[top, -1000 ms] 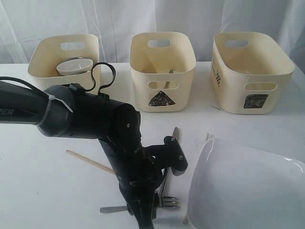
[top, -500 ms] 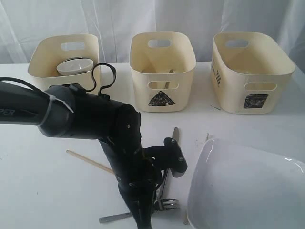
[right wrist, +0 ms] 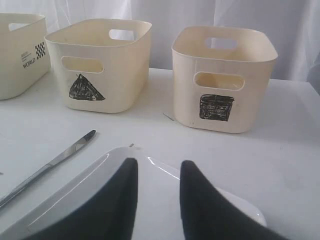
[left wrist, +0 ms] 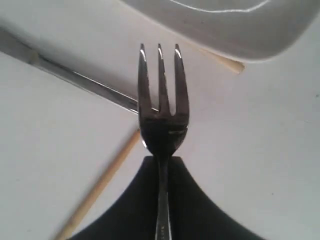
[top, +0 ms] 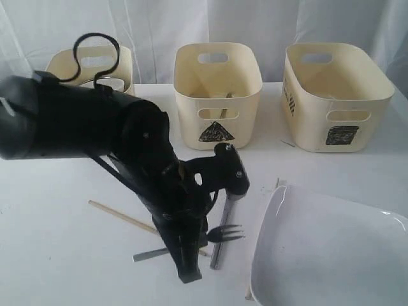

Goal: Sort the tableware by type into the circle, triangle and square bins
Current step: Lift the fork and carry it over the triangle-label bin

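My left gripper is shut on the handle of the steel fork, which hangs just above the table with its tines pointing at the white square plate. The knife lies on the table under the fork, and a wooden chopstick lies left of it. The triangle bin and square bin stand at the back. The left tub is mostly hidden by my arm, mark included. My right gripper hovers over the plate, jaws apart with nothing between them.
A second chopstick pokes out from under the plate's edge. White curtains hang behind the bins. The knife points toward the triangle bin, with the square bin beside it.
My left gripper has closed on the fork and lifted it off the table. The left arm has risen and now covers most of the left tub. The plate and right gripper have not moved.
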